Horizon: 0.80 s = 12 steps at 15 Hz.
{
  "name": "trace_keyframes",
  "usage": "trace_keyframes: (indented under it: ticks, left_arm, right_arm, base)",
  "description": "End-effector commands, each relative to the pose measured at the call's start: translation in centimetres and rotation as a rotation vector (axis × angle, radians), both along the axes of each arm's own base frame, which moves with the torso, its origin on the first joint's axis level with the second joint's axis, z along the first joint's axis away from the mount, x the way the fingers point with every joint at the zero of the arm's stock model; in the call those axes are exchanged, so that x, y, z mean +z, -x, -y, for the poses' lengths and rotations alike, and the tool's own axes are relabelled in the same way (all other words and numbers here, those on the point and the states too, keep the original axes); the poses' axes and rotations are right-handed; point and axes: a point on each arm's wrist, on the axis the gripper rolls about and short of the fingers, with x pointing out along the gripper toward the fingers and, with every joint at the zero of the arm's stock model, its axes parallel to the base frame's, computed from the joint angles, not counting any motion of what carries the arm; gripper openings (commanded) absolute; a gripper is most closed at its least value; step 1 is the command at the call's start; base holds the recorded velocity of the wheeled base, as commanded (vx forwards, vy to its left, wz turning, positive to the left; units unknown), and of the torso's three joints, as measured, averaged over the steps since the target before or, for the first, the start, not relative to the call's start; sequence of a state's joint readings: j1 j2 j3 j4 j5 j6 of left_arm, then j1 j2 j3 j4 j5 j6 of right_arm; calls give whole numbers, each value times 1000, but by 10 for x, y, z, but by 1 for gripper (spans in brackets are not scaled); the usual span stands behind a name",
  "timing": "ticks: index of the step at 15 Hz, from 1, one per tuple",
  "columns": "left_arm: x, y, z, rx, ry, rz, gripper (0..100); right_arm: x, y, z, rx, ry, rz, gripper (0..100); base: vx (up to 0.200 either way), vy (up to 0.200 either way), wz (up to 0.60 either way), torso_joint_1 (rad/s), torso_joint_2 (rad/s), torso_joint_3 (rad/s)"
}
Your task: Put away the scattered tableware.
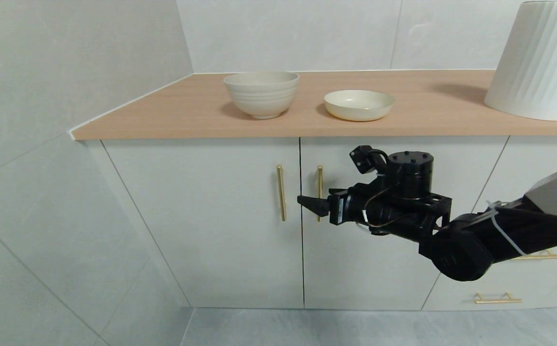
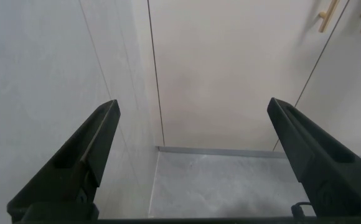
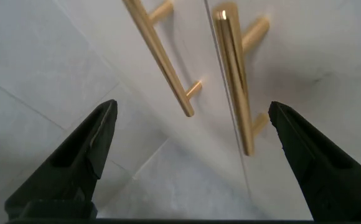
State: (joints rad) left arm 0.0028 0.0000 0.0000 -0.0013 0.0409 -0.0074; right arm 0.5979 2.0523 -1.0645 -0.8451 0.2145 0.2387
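Right gripper [image 1: 313, 203]: jaws spread, tips just before the right door's handle [image 1: 320, 192].
Handle: upright bar, straight ahead.
Left gripper [image 2: 192, 106]: spread, empty.

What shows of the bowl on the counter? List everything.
The bowl is cream, deep and round, with faint ridges around its outer wall and a small foot. It looks like matte ceramic or plastic. It stands upright, and the part of its inside that shows is bare. It sits toward the left end of the wooden counter, left of the shallow plate and apart from it. Only the counter touches it.
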Motion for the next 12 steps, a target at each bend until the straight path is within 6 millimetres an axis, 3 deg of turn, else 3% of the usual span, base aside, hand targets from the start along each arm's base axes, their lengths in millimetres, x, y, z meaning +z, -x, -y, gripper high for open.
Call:
trace_keyframes:
  ticks: [1,5,12]
  left_arm:
    - [0,0,0,1,0,0,100]
    - [0,0,0,-1,0,0,100]
    - [0,0,0,1,0,0,100]
  right_arm:
    - [-13,-6,-10,0,-1,-25,100]
    - [-12,-18,-16,-58,-55,0,100]
    - [-2,-17,-17,-51,-146,-39,100]
  base:
    - [0,0,0,0,0,0]
    - [0,0,0,0,0,0]
    - [0,0,0,0,0,0]
